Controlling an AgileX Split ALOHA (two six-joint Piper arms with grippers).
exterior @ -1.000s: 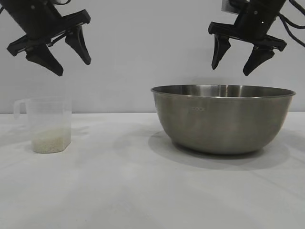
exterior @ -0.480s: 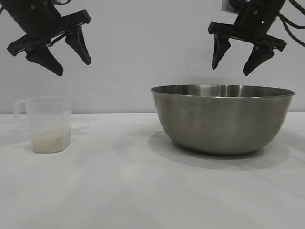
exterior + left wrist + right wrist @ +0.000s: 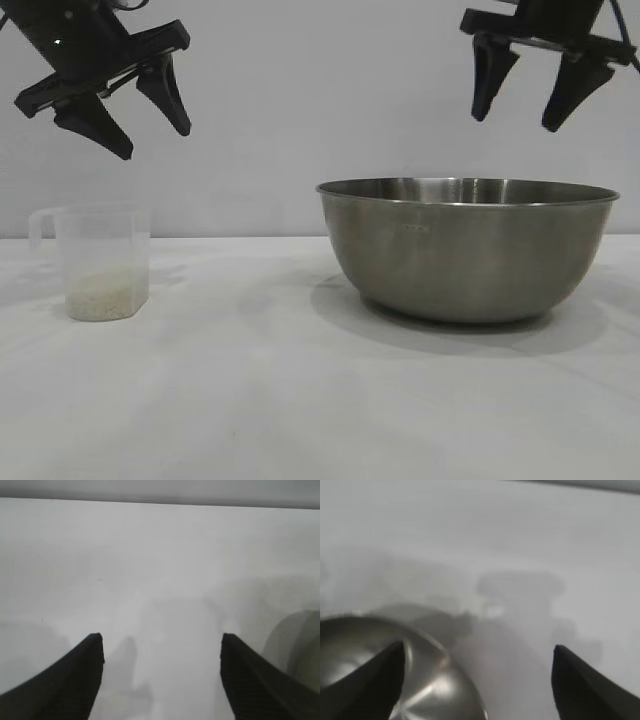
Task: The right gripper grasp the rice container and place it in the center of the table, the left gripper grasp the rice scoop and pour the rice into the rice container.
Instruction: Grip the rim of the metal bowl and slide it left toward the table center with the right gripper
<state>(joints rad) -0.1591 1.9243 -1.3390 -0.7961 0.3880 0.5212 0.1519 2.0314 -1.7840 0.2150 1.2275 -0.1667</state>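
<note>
The rice container [image 3: 468,250] stands upright on the table [image 3: 250,400], and I take it as the landmark for the other places. It is a wide steel bowl with a thin rim.

The right gripper [image 3: 526,108] hangs in the air above the rice container, over the right part of its rim and well apart from it. Its two black fingers [image 3: 488,80] point down and are spread wide. Nothing is between them and they touch nothing. In the right wrist view the right gripper [image 3: 477,680] shows both finger tips far from each other, with the rim of the rice container [image 3: 385,680] below one finger and bare table below the other.

The rice scoop [image 3: 96,262] stands upright on the table, well apart from the rice container, on its left side in the exterior view. The handle is on the side away from the rice container. The rice [image 3: 100,296] lies as a low white layer in the bottom of the scoop.

The left gripper [image 3: 150,140] hangs above the rice scoop, tilted, and does not touch it. Its fingers [image 3: 165,95] are also spread open and hold nothing. In the left wrist view the left gripper [image 3: 162,660] shows two separated tips over the white table.
</note>
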